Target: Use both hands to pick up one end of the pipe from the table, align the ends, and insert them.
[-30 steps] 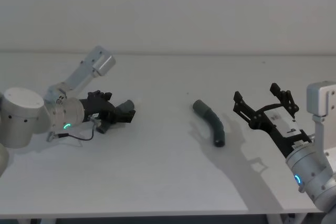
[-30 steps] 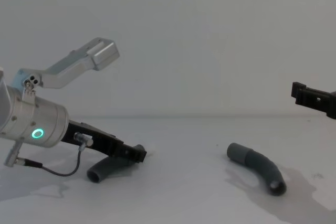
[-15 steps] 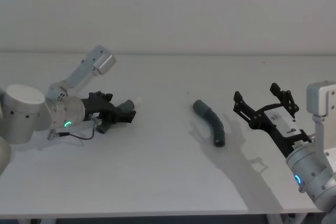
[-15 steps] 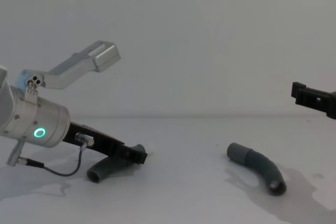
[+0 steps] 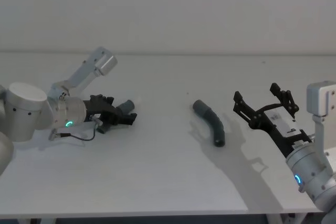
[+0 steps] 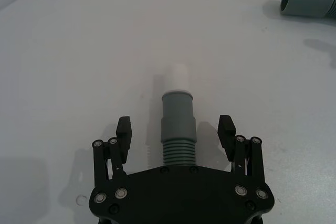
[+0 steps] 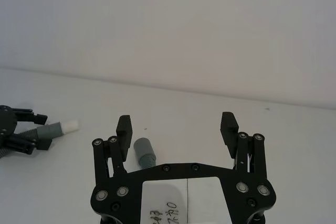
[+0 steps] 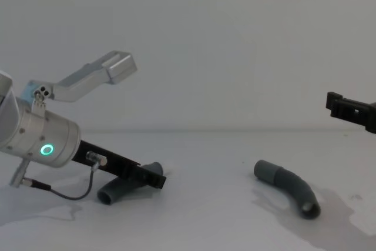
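White worktop (image 5: 157,182) bears the white-tipped piece (image 6: 177,119), straddled by our spread left pincer (image 6: 175,129), its long axis running straight out between the jaws. Well right of that piece lies the collared piece (image 5: 210,121), nearer our spread right pincer (image 5: 257,97).

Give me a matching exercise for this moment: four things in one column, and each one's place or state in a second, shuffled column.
Things:
1. left gripper
2. right gripper
3. white-tipped pipe piece
4. all-grey pipe piece

Places or states:
A. lies alone near the middle of the table, untouched
B. open, raised over the right side
C. lies between open fingers
D. open, low, straddling a pipe piece

Pairs: 1-D, 2-B, 3-C, 4-A
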